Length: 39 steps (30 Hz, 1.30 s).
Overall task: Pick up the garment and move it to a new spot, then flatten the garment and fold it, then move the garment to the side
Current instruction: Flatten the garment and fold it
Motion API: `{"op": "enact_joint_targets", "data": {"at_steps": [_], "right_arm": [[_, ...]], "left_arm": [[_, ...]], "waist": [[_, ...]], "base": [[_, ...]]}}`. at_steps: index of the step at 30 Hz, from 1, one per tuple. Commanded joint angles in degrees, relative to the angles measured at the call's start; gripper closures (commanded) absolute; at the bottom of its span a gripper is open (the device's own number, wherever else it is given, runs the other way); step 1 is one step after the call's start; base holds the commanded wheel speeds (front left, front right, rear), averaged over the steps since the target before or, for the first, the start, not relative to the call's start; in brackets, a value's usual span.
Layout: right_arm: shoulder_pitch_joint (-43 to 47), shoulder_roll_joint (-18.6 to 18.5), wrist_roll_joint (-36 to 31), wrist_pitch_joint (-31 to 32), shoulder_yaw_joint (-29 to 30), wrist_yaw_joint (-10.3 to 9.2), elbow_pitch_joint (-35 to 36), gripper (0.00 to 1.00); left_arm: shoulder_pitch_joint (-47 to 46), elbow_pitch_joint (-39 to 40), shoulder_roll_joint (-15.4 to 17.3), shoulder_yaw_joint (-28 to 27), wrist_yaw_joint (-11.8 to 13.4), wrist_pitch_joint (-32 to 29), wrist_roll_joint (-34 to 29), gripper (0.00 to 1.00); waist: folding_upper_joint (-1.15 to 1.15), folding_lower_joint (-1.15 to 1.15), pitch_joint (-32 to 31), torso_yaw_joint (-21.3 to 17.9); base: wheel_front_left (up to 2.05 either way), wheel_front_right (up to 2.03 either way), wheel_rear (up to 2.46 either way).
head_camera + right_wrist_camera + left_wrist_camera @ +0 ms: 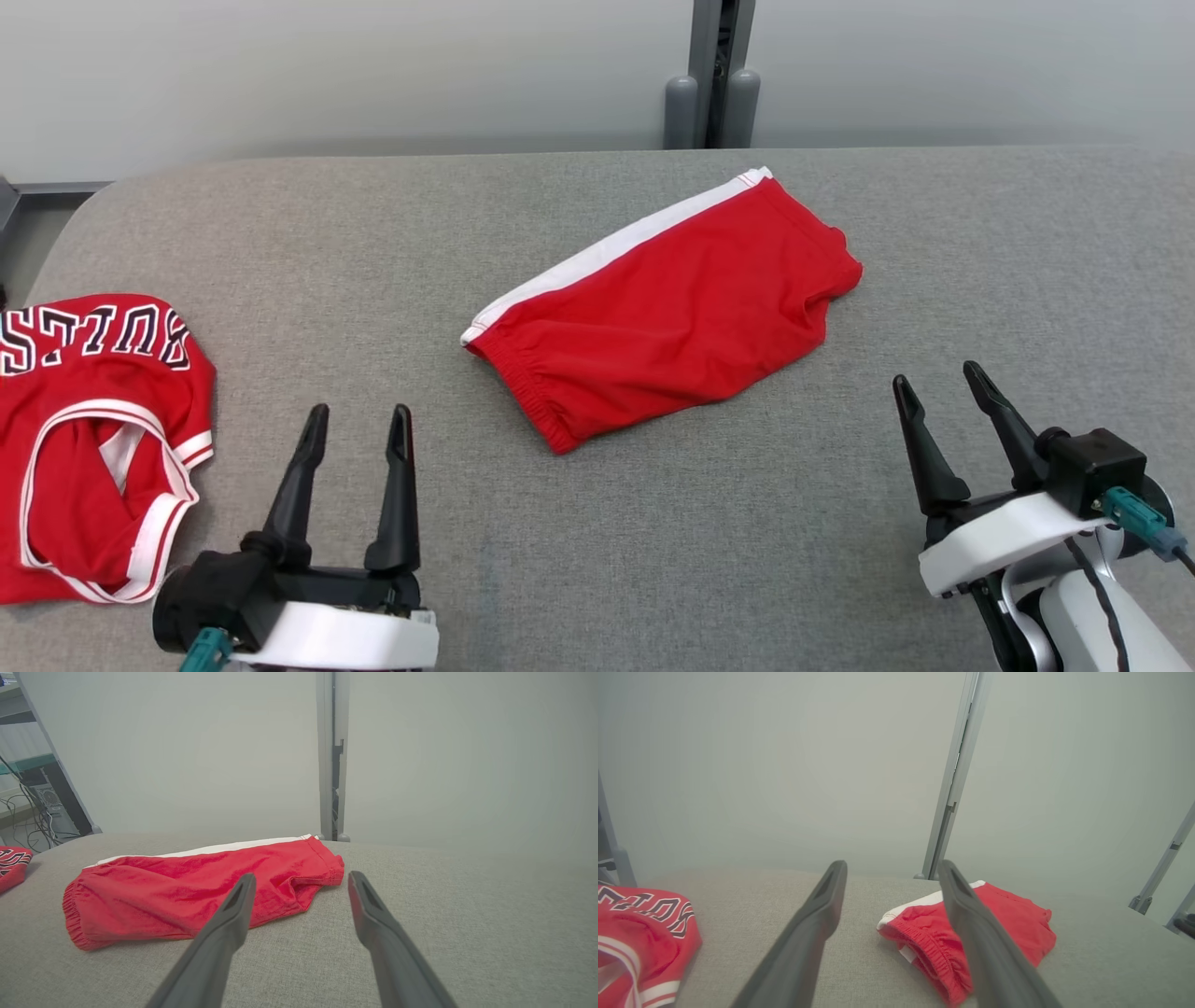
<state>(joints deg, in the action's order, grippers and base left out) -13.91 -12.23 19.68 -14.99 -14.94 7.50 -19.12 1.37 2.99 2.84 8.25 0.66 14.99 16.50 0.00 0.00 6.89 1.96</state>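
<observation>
Head view shows left tool (360, 411) and right tool (934, 373) hovering open and empty, fingers pointing toward red shorts (667, 308).

Grey padded surface (653, 541) — red shorts (672, 317) at centre, red jersey (93, 439) left

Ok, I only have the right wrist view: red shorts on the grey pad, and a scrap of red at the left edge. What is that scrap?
Observer: A red jersey with white trim and lettering, crumpled at the left end of the pad, apart from the shorts.
Reviewer: Is the left arm near either?
Observer: The left gripper is between them, jaws open, touching neither.
Reviewer: The right gripper seems to overlap the shorts here. Contact?
Observer: No; the head view shows it off to the shorts' right, bare pad between.
</observation>
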Motion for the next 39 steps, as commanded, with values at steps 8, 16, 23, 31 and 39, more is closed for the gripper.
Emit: {"op": "enact_joint_targets", "data": {"at_steps": [8, 16, 23, 31, 39], "right_arm": [[-10.04, -0.93, 8.50, -0.06, -0.89, 0.00, -12.61, 0.00], [-24.79, -4.47, 17.46, 5.17, -3.67, 0.00, -28.43, 0.00], [-33.89, -7.10, 20.17, 9.20, -6.19, 0.00, -38.22, 0.00], [-41.00, -8.85, 20.25, 12.03, -10.37, -0.01, -44.22, 0.00], [-44.01, -9.19, 20.67, 12.34, -12.82, -0.01, -48.80, 0.58]], "left_arm": [[-0.64, -0.06, 0.14, 3.03, 0.00, 0.25, -1.24, 0.00], [-3.59, 0.04, 0.12, 7.05, -0.42, 0.25, -1.11, 0.00], [-6.22, -0.18, 0.15, 9.53, -0.37, 0.25, -0.39, 0.00], [-8.50, -0.74, 0.11, 10.66, -0.38, 0.25, 0.01, 0.00], [-9.27, -1.49, 0.13, 11.77, -0.60, 0.25, 0.08, 0.00]], "waist": [[0.00, 0.00, 1.85, 3.18], [0.00, 0.00, 7.16, 8.84], [0.00, 0.00, 11.56, 12.23], [0.00, 0.00, 14.51, 14.39], [0.00, 0.00, 15.09, 15.80]], "base": [[0.00, 0.00, 0.00], [0.00, 0.00, 0.00], [0.00, 0.00, 0.00], [0.00, 0.00, 0.00], [0.00, 0.00, 0.00]]}}
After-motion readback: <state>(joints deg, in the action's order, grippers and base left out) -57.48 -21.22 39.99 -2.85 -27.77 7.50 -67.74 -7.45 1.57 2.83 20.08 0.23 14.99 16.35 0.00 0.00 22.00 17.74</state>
